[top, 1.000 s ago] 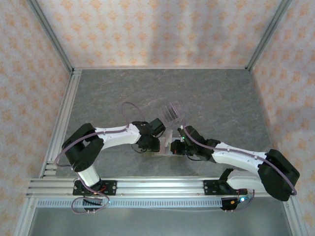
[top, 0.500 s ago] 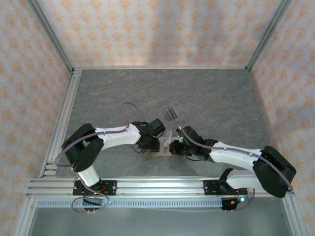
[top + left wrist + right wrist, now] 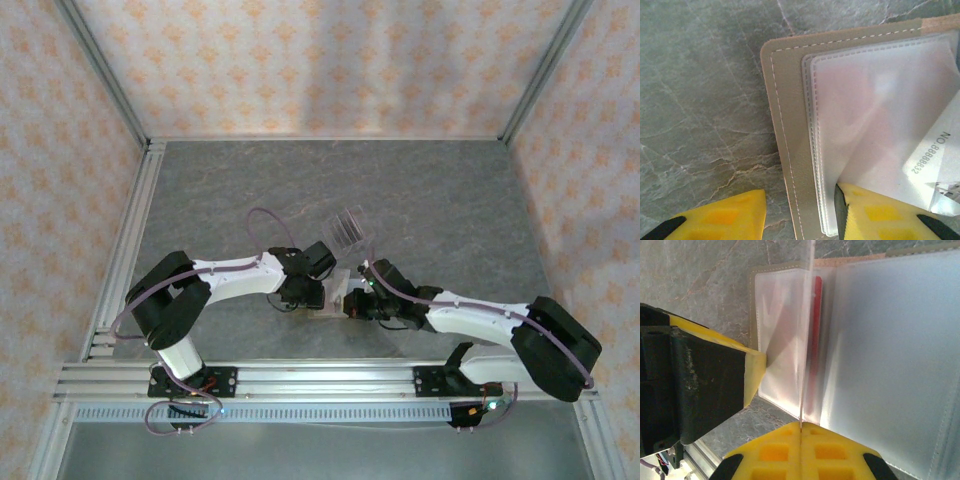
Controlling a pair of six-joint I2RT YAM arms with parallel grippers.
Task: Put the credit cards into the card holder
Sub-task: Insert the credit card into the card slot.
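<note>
Card holder (image 3: 333, 300) lies opened flat on the grey, stone-veined tabletop (image 3: 450, 200), close to the near edge and between the two arms, whose wrists meet over it. Broad grey surface stretches beyond it toward the patterned back wall and out to both sides. Aluminium rails run along the left side and the near edge. A clear acrylic slotted stand (image 3: 348, 226) sits just beyond the holder, tilted, near the left wrist.

From the left wrist, the holder's tan border (image 3: 790, 150) shows a rounded corner and a line of pale stitching, with stacked clear sleeves inside it. The left gripper (image 3: 800, 215) has its yellow fingers (image 3: 720, 220) spread. One is over bare tabletop outside the holder's edge and the other is on the sleeves, so the border runs between them unpinched. In the right wrist view that inner finger's tip touches the sleeve page.

The right gripper (image 3: 800, 440) has its fingers pressed together on one clear sleeve (image 3: 804, 365), holding that leaf upright and edge-on above the open holder (image 3: 850, 261).

One red credit card (image 3: 816, 330) sits in a pocket just behind the raised leaf, its long edge parallel to it.

A white slip (image 3: 935, 170) inside a sleeve reads "NO.8888832".
</note>
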